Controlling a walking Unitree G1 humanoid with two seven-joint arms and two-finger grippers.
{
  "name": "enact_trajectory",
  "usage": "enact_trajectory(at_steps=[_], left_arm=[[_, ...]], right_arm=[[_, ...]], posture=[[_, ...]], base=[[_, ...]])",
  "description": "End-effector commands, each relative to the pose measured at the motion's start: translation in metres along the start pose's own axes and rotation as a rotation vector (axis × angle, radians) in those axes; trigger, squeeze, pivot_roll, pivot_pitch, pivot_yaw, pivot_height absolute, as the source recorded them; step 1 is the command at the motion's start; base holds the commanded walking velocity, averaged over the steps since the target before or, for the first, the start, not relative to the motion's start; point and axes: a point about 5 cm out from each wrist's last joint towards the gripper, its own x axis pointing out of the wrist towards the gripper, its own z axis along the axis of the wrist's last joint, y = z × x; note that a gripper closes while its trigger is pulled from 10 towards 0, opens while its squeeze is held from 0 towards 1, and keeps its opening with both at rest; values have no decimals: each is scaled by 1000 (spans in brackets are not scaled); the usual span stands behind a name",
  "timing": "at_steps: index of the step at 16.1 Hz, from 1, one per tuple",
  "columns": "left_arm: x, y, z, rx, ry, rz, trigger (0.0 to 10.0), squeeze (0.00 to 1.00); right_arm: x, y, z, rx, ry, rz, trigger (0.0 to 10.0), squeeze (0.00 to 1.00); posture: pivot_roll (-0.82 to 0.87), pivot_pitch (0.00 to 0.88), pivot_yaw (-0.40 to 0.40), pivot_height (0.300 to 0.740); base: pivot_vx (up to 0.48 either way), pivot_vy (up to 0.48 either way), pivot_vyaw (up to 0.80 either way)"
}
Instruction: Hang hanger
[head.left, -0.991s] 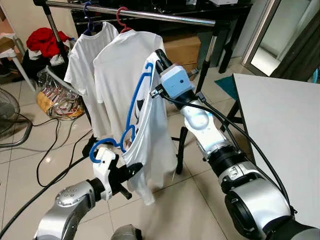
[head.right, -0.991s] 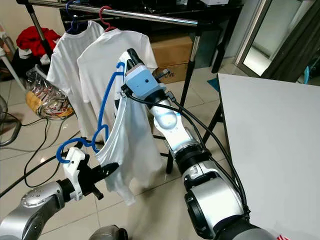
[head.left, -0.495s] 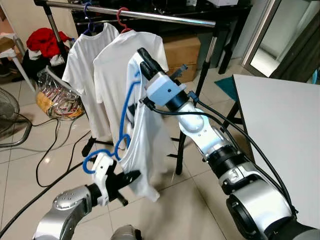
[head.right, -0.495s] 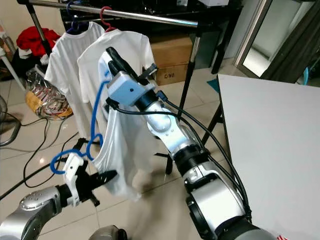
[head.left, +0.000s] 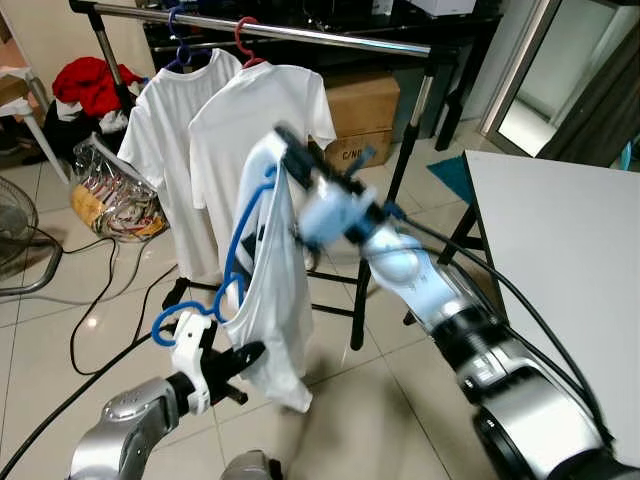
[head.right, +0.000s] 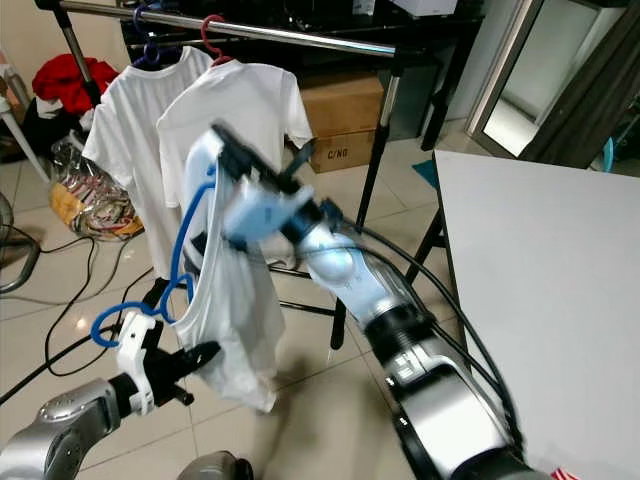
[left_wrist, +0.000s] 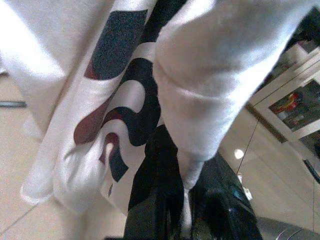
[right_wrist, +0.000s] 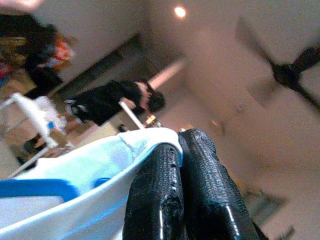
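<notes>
The blue hanger (head.left: 238, 262) with a white shirt (head.left: 277, 290) draped on it is hanging in mid-air between both arms, in front of and below the rail (head.left: 300, 35) where two other shirts (head.left: 225, 130) are hanging. The right gripper (head.left: 290, 148) is pinching the shirt's top edge over the hanger, fingers (right_wrist: 195, 190) pressed together on it. Down low, the left gripper (head.left: 243, 357) is clamping the shirt's lower part.
</notes>
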Motion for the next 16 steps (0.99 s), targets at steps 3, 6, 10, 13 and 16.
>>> enact_trajectory(at_steps=[3,6,10,13,16], left_arm=[[2,-1,-7,47,75,-31,10000,0],[9,-8,-18,100,161,-71,10000,0],[9,-9,-36,168,255,-62,10000,0],[8,-8,-36,141,223,-20,10000,0],[4,-3,-35,111,191,9,10000,0]], right_arm=[[7,10,17,-41,-107,72,0,0],[21,15,15,-64,-63,99,0,0],[27,19,-11,-68,163,114,0,0],[20,10,-30,-64,288,92,0,0],[15,-1,-40,-29,349,51,0,0]], posture=[[128,0,-13,740],[127,0,-9,740],[126,0,-9,740],[138,0,-18,740],[142,0,-21,740]], base=[[0,0,0],[0,0,0],[0,0,0],[0,0,0],[0,0,0]])
